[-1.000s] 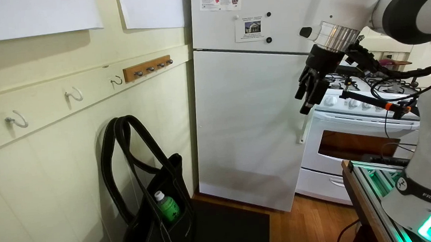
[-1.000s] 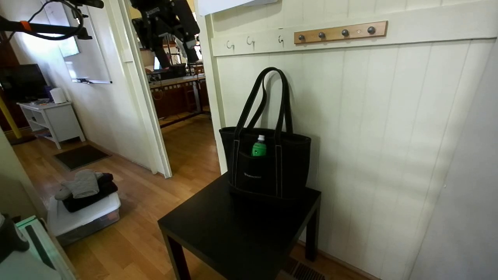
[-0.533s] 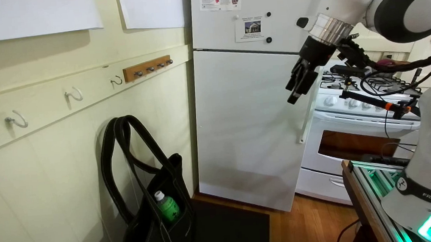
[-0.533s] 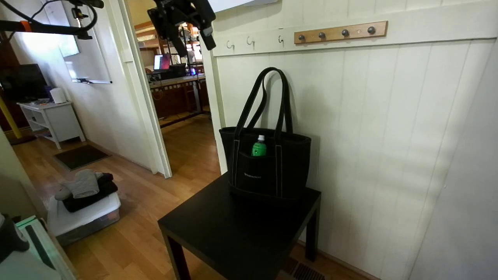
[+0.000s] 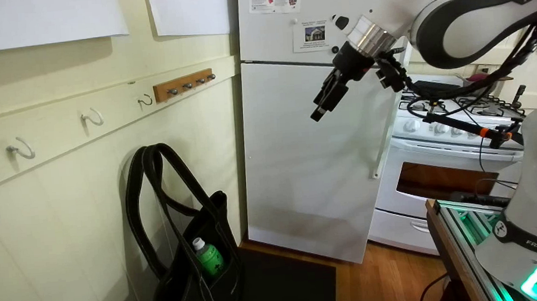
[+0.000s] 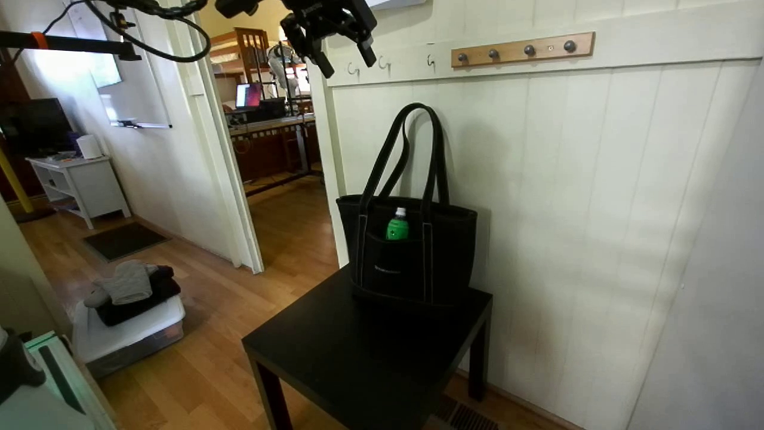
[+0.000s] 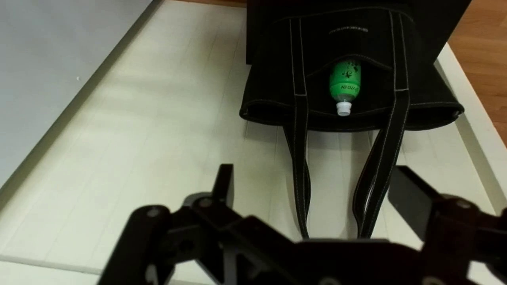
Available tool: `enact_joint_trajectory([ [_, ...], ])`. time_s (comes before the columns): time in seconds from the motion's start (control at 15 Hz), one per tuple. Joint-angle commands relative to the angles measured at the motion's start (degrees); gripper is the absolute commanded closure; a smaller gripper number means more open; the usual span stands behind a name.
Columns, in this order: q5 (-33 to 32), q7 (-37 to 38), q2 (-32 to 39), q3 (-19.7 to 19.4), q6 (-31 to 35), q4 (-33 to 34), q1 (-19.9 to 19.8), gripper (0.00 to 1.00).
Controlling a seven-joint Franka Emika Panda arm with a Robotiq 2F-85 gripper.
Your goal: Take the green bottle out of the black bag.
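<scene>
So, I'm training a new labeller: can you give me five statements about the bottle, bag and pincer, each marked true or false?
The green bottle sits in the front pocket of the black bag. True.
The bottle is topped in red. False: its cap is white.
The pincer is open. True.
The bag rests on the floor. False: it stands on a black table.
The pincer touches the bottle. False: they are apart.

The white Franka arm (image 5: 405,6) has black joint covers (image 5: 432,44), a silver wrist collar (image 5: 375,40), black jaws and cables (image 5: 504,70). Its base (image 5: 529,264) glows green.
</scene>
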Motion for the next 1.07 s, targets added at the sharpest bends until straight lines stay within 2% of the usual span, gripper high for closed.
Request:
enact_joint_trajectory([
  [0.0, -1.9, 3.8, 11.4, 3.2, 2.8, 8.0, -1.4, 0.0],
  [0.4, -9.0, 14.4, 23.5, 6.7, 3.5, 18.3, -2.1, 0.0],
  [0.47, -6.4, 9.0, 24.0, 5.4, -0.6, 19.5, 0.2, 0.0],
  [0.53, -6.5, 10.4, 21.0, 4.7, 2.0, 16.3, 0.0, 0.0],
  [0.73, -6.4, 9.7, 23.9, 4.5, 1.6, 18.5, 0.8, 0.0],
  [1.0, -6.4, 9.4, 24.1, 4.5, 1.4, 18.9, 0.8, 0.0],
])
